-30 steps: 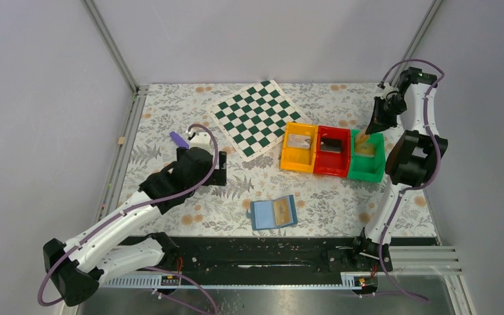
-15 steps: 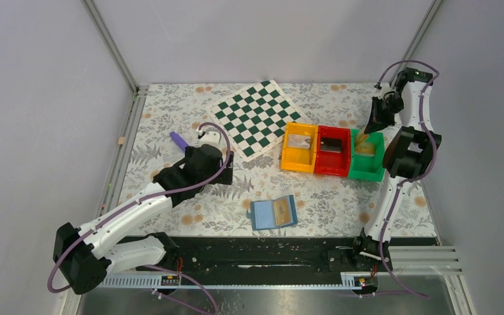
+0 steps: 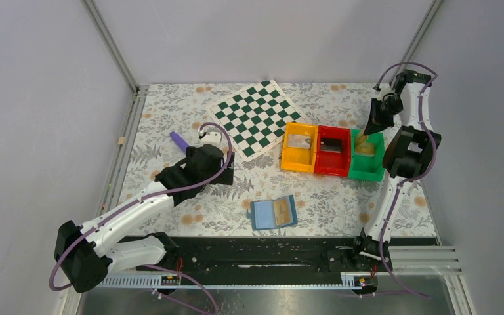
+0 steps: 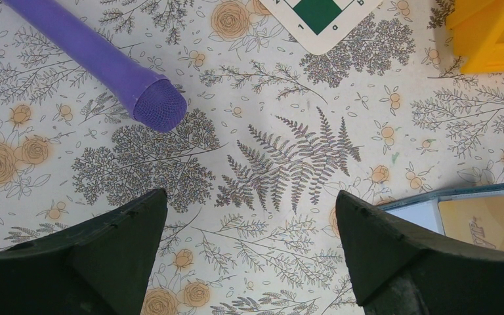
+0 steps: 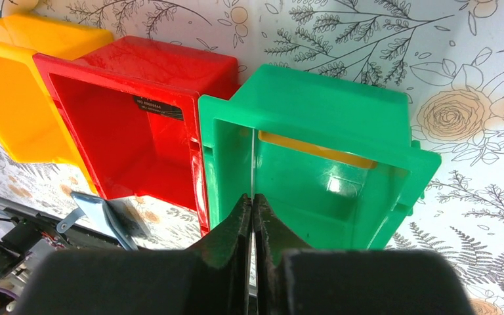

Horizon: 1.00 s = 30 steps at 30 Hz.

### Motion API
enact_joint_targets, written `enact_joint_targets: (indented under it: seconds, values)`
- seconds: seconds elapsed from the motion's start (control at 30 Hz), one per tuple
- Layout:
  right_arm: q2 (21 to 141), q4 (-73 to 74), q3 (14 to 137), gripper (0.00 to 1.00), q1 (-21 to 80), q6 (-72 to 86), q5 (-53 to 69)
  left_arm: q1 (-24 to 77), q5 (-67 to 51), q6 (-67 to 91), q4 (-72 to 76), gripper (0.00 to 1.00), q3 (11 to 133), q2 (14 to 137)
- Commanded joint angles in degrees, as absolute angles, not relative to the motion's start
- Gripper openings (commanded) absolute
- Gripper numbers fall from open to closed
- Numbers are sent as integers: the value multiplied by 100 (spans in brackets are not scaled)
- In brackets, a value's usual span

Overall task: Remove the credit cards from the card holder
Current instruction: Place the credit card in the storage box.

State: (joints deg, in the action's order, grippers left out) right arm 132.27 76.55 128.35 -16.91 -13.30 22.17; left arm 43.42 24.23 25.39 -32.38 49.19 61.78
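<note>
The blue card holder (image 3: 262,214) lies open near the table's front edge, with a yellow-gold credit card (image 3: 282,210) in it. Its corner (image 4: 413,211) and that card (image 4: 479,223) show at the right of the left wrist view. My right gripper (image 3: 366,133) is shut on another yellow-gold card (image 3: 362,140), seen edge-on in the right wrist view (image 5: 254,164). It holds it upright over the green bin (image 3: 369,165). A further yellow card (image 5: 315,148) lies in that bin (image 5: 302,98). My left gripper (image 3: 222,170) is open and empty above bare table, jaws wide (image 4: 251,197).
A red bin (image 3: 331,161) holding a black item and an orange bin (image 3: 296,159) holding a grey item stand left of the green one. A green-white chequered board (image 3: 256,118) lies behind them. A purple cylinder (image 3: 179,140) lies by my left gripper (image 4: 105,65).
My left arm has swung a little to the right and forward. My right gripper has moved down and sideways slightly, still holding the card over the green bin.
</note>
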Motion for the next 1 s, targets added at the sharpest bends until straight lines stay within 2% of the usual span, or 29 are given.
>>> enact_joint_targets:
  seconds: [0.0,0.33,0.77,0.97]
  values:
    - [13163,7626,12862,8,-1705,-1415,2239,4307,2404,2565,-2954,99,5203,6185]
    - [13204,7508,12975,17,-1705,-1272,2015,4314,2398,2576,-2918,99,5178,6225]
    - [13187,7380,13281,17,-1705,-1045,1423,4315,2381,2610,-2920,99,5128,6050]
    - [13041,7260,13517,24,-1705,-789,1114,4309,2322,2628,-2965,99,5141,5971]
